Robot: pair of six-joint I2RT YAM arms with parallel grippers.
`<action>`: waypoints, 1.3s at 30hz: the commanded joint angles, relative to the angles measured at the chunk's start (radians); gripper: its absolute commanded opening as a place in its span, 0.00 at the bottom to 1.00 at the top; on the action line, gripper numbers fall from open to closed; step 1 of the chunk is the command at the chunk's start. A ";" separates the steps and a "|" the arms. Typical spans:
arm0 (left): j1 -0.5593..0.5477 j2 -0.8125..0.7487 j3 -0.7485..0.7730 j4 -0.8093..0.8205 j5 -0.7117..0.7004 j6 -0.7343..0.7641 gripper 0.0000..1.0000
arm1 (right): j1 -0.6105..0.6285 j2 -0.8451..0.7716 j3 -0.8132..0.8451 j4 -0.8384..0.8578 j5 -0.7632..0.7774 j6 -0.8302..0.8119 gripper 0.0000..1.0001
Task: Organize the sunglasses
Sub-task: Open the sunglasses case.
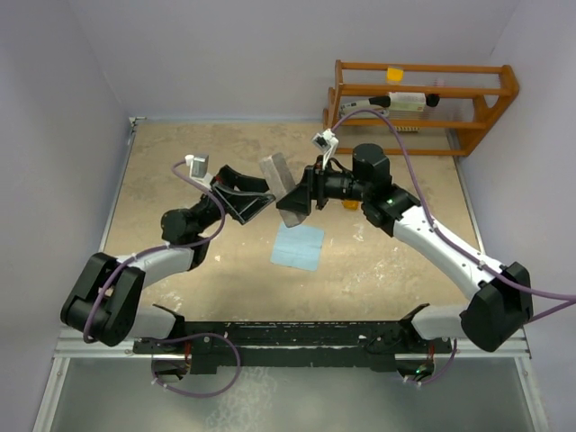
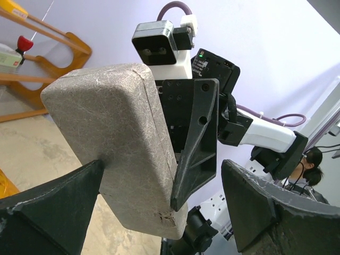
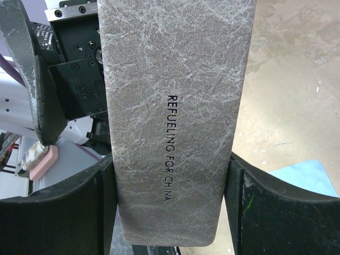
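My right gripper [image 1: 304,193] is shut on the closed grey case [image 1: 281,180] and holds it tilted above the table. In the right wrist view the case [image 3: 175,106] fills the gap between my fingers [image 3: 79,212], with the gripper [image 3: 172,180] clamped on its sides. My left gripper [image 1: 256,205] is open, just left of the case's middle. In its wrist view the case [image 2: 117,143] stands between the wide jaws of the left gripper [image 2: 162,175]; I cannot tell whether they touch it. The orange sunglasses [image 1: 350,204] peek out under the right wrist, mostly hidden.
The light blue cloth [image 1: 299,245] lies flat on the table below the case; its corner also shows in the right wrist view [image 3: 308,175]. A wooden rack [image 1: 423,99] with small items stands at the back right. Walls close the table at left and back.
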 commanded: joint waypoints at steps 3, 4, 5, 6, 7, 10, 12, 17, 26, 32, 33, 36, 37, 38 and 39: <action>-0.042 -0.072 0.008 0.050 -0.003 0.070 0.90 | 0.036 -0.083 0.001 0.071 -0.011 0.010 0.00; -0.043 -0.078 0.008 0.035 -0.008 0.082 0.90 | 0.036 -0.087 -0.003 0.073 -0.012 0.014 0.00; -0.046 -0.084 0.009 0.016 -0.009 0.094 0.90 | 0.037 -0.089 -0.006 0.075 -0.014 0.017 0.00; -0.047 -0.087 0.010 -0.004 -0.009 0.107 0.90 | 0.040 -0.091 -0.008 0.075 -0.014 0.017 0.00; -0.048 -0.092 0.011 -0.015 -0.011 0.117 0.90 | 0.041 -0.095 -0.009 0.073 -0.014 0.018 0.00; -0.047 -0.096 0.010 -0.017 -0.010 0.120 0.90 | 0.042 -0.109 -0.016 0.071 -0.017 0.019 0.00; -0.048 -0.098 0.011 -0.020 -0.009 0.123 0.90 | 0.042 -0.117 -0.022 0.070 -0.020 0.021 0.00; -0.046 -0.119 0.010 -0.095 -0.014 0.173 0.90 | 0.042 -0.142 -0.029 0.048 0.009 0.004 0.00; -0.039 -0.172 0.007 -0.193 -0.036 0.244 0.91 | 0.042 -0.172 -0.029 0.029 0.014 -0.015 0.00; -0.038 -0.139 0.016 -0.043 -0.003 0.135 0.91 | 0.042 -0.159 -0.039 0.058 -0.032 0.010 0.00; -0.038 -0.132 0.017 -0.019 0.002 0.119 0.91 | 0.042 -0.159 -0.040 0.065 -0.038 0.014 0.00; -0.038 -0.129 0.017 0.031 0.010 0.083 0.91 | 0.042 -0.153 -0.037 0.066 -0.050 0.020 0.00; -0.039 -0.132 0.017 0.031 0.011 0.082 0.91 | 0.041 -0.151 -0.035 0.068 -0.051 0.023 0.00; -0.038 -0.132 0.017 0.028 0.010 0.082 0.91 | 0.042 -0.150 -0.034 0.069 -0.055 0.026 0.00; -0.040 -0.132 0.017 0.022 0.011 0.085 0.91 | 0.042 -0.147 -0.032 0.074 -0.060 0.033 0.00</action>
